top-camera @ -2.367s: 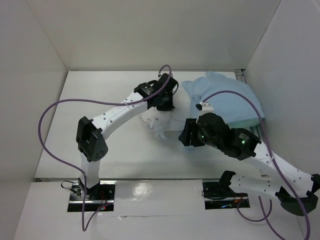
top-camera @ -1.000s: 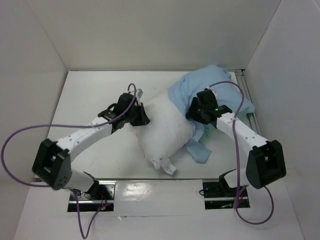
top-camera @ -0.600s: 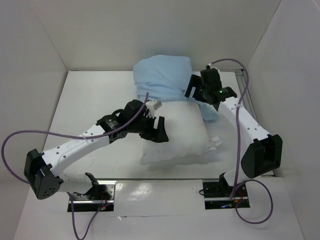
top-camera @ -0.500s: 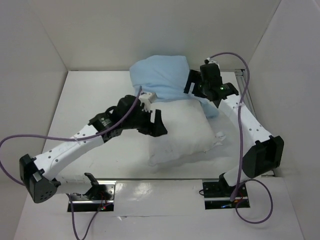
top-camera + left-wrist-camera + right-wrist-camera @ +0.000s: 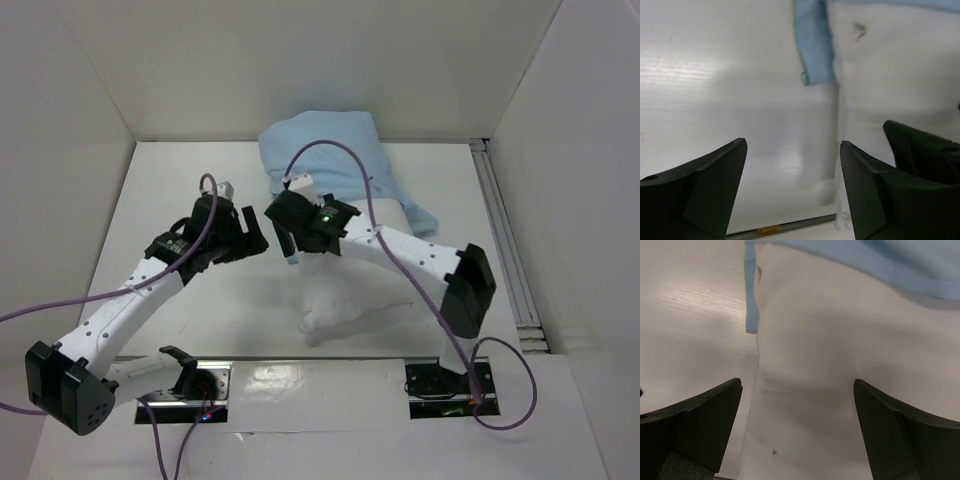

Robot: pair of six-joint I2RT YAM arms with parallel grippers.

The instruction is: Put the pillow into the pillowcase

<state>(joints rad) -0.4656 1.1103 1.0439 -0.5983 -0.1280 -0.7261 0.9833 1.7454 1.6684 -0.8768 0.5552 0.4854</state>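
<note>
While the top view shows the pillow [image 5: 365, 290] lying on the table [image 5: 190, 170], right of its middle, with its far end under the light blue pillowcase [image 5: 322, 150], the wrist cameras show the left tool [image 5: 792, 150] spread wide and empty over the table just beside the pillow's edge, and the right tool [image 5: 797, 385] likewise spread, holding nothing, above the plump white cloth. A narrow blue strip of the pillowcase lies along the pillow's side.

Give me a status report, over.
Left gripper open, empty. Right gripper open over pillow. Pillowcase covers far end only. Nothing in the way.
</note>
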